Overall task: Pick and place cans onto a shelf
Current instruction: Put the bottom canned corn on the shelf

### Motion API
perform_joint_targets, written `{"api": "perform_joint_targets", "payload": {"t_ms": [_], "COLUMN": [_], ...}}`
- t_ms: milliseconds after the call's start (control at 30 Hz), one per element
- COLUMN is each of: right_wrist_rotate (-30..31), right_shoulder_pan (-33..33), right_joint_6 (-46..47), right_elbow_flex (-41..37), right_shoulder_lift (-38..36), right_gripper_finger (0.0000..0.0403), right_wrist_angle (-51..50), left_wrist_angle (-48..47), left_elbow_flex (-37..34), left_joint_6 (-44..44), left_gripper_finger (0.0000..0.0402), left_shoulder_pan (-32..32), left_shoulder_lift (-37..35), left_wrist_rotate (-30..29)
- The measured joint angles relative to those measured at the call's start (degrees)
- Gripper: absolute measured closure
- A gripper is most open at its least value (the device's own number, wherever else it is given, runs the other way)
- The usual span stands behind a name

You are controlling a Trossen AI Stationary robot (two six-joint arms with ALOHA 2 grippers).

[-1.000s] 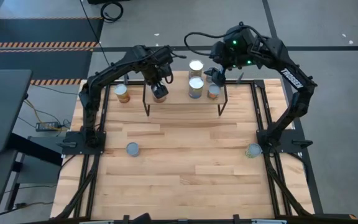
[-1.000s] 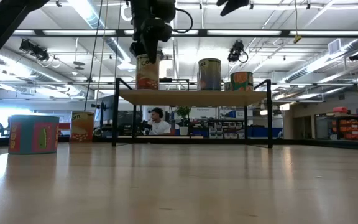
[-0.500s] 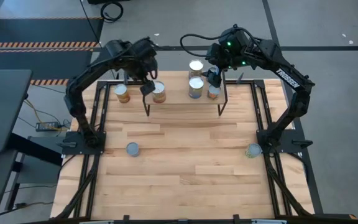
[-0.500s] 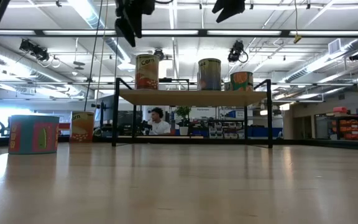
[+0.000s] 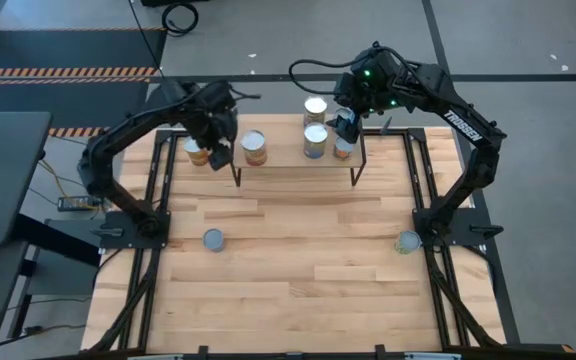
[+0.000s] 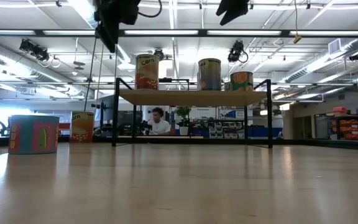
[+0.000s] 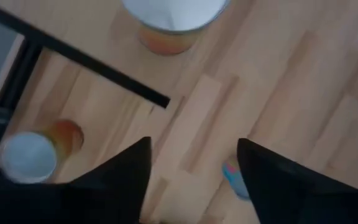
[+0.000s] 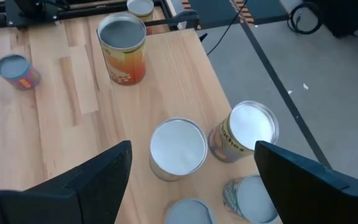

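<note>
Left end effector (image 5: 219, 152) has drawn back off the shelf (image 5: 283, 158), fingers spread and empty, leaving the orange-label can (image 5: 255, 148) upright there; right end effector (image 5: 342, 124) spread over the cans (image 5: 314, 140) at the shelf's right end.

I see the shelf (image 5: 288, 160), a small light-wood board on thin black legs, at the far end of the worktop. Five cans stand upright on it: an orange-labelled can (image 5: 255, 148) at its left end, a grey can (image 5: 314, 140) mid-board, another (image 5: 315, 108) behind it, and a green-orange can (image 5: 343, 147) towards the right with one more behind it. On the worktop stand an orange can (image 5: 197, 150) left of the shelf, a blue-grey can (image 5: 213, 239) nearer on the left, and a green can (image 5: 407, 242) at the right edge.
</note>
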Motion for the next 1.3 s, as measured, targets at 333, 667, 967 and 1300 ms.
{"api": "perform_joint_targets", "payload": {"t_ms": [333, 667, 967, 1300], "right_wrist_rotate": [0.07, 0.04, 0.04, 0.04], "right_shoulder_pan": [-0.02, -0.02, -0.22, -1.94], "right_joint_6": [-1.18, 0.37, 0.28, 0.16], "right_elbow_flex": [0.0, 0.0, 0.0, 0.02], "right_shoulder_lift": [0.0, -0.02, -0.02, -0.04], "right_gripper_finger": [0.0057, 0.0057, 0.0057, 0.0057], "right_wrist_angle": [1.37, 0.47, -0.9, 2.08], "left_wrist_angle": [19.27, 44.66, 47.63, 49.81], "left_elbow_flex": [-12.57, -19.79, -19.88, -19.2], "left_joint_6": [-0.15, -1.28, 1.05, 8.74], "left_gripper_finger": [0.0275, 0.0316, 0.0322, 0.034], "left_shoulder_pan": [-2.81, -3.11, -3.8, 2.39], "left_shoulder_lift": [-0.74, -0.78, -1.47, 0.32], "left_wrist_rotate": [-3.09, -4.59, -7.13, -17.58]}}
